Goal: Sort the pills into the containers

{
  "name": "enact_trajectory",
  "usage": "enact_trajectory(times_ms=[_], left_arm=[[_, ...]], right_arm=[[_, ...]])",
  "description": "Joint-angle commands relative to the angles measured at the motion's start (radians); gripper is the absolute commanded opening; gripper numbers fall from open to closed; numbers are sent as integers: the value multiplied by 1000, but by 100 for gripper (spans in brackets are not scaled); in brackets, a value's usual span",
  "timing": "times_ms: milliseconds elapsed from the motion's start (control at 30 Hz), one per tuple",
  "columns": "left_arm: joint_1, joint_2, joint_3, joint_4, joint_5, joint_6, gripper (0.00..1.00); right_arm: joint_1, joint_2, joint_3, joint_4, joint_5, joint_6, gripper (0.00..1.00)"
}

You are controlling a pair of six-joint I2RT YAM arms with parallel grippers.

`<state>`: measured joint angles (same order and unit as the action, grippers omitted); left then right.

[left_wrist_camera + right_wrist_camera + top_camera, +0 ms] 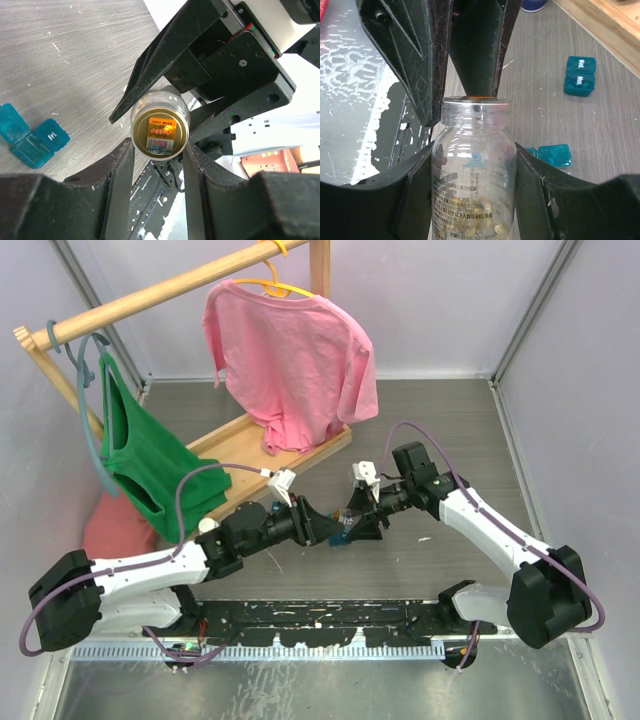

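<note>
The right fingers [545, 200] clench a clear, smooth plastic bottle [472, 165]; the left fingers [120, 180] pinch its round gold cap [160, 132]; the blurred contents are perhaps yellow capsules [480, 227].

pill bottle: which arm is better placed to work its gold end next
Left, probably. The left tool pinches the pill bottle at its gold end; the right tool clamps the clear body, better suited to holding it steady.

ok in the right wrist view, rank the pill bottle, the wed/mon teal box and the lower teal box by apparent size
1. pill bottle: largest, but it is nearest the camera.
2-3. wed/mon teal box and lower teal box: these look alike, and the lower one is partly hidden, so they are left unranked.
</note>
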<state>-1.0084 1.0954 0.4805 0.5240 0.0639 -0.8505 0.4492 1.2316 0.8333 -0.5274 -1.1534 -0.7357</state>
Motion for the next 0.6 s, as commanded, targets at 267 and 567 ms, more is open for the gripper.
enact_trajectory(times_ms=[267,567], left_arm=[[4,-105,23,-39,-109,-80,55],[4,-286,-75,-40,21,370,92]], right_arm=[[-5,-7,33,9,-6,-22,1],[-5,-7,37,-47,-42,-102,1]])
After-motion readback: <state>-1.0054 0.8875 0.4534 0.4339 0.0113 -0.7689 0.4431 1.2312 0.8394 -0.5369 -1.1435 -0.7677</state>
